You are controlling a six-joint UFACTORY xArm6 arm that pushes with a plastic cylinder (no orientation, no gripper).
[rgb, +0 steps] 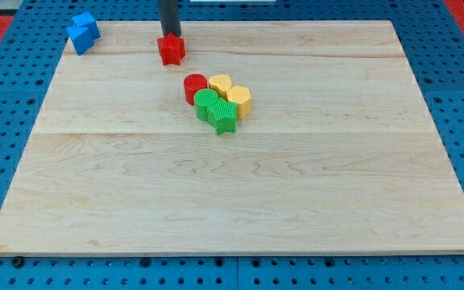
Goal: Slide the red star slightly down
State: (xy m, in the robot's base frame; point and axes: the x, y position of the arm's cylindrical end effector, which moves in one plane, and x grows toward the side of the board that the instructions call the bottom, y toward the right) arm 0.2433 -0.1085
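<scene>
My tip [170, 36] sits at the top of the wooden board [296, 209], coming straight down from the view's top edge, and its lower end meets the upper side of the red star [171, 50]. The rod is a plain dark stick with nothing to open or close, and it holds nothing; it only rests against the star from above (whether it truly presses on the block or just stands right behind it cannot be told from this angle). The red star lies near the board's top edge, left of the middle. Well apart to the view's left, at the top left corner of the board, are two blue blocks [82, 32] of angular shape. Below and to the right of the star is a tight cluster: a red cylinder [195, 85], a yellow block [220, 84] just right of it, a second yellow block [239, 99] lower right, a green round block [209, 104] and a green star [225, 118] at the bottom. These five touch one another. The star stands apart from the cluster
</scene>
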